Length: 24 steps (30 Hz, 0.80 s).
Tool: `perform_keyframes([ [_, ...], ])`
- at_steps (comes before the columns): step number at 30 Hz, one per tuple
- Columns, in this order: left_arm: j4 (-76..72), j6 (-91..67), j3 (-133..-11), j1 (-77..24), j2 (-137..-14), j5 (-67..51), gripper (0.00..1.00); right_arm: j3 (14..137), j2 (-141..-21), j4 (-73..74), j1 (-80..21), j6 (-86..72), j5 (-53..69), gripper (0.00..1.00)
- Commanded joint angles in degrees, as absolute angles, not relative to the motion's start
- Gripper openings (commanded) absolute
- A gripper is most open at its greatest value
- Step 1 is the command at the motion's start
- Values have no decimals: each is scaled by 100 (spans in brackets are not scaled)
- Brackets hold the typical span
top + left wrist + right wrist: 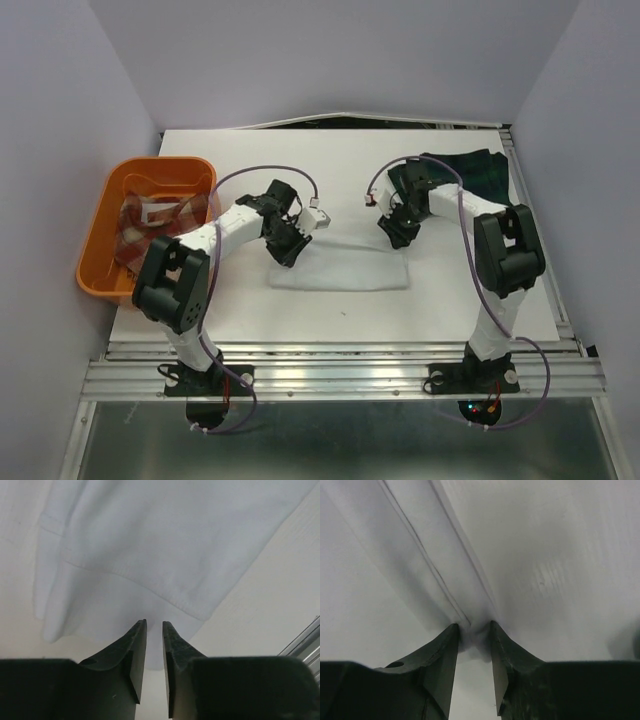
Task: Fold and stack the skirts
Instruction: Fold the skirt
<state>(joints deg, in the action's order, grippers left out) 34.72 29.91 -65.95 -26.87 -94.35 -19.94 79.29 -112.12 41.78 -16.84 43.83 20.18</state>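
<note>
Work is on the white skirt [345,268], which lies flat in the middle of the bench [260,322], with one arm at each end of its far edge. The right gripper [472,627] is part open around a pucker of the white cloth. The left gripper [153,625] shows only a slit between its fingers at the skirt's edge, and no cloth is caught.

The green-navy plaid skirt [475,170] lies far right. The red-and-tan plaid skirt [140,225] sits in the orange basket [95,270].

The next move likely calls for both ends to rise together and come level toward the near edge.
</note>
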Motion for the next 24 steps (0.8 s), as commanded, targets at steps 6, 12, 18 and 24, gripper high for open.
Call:
perform_keyframes([
  [6,2979,2505,-7583,-2725,-11046,-1425,18,6285,-10092,4578,-1679,4044,2434,32],
  [12,3085,2716,-9622,-2681,-12277,-775,34,5591,-9186,4983,-2432,2878,3576,38],
  [18,2673,2961,-9802,-2602,-11273,-703,59,6439,-8754,4693,-3103,1521,3911,60],
  [24,1506,3172,-7632,-2593,-8682,-1106,98,7013,-8588,4467,-2726,1311,3698,56],
])
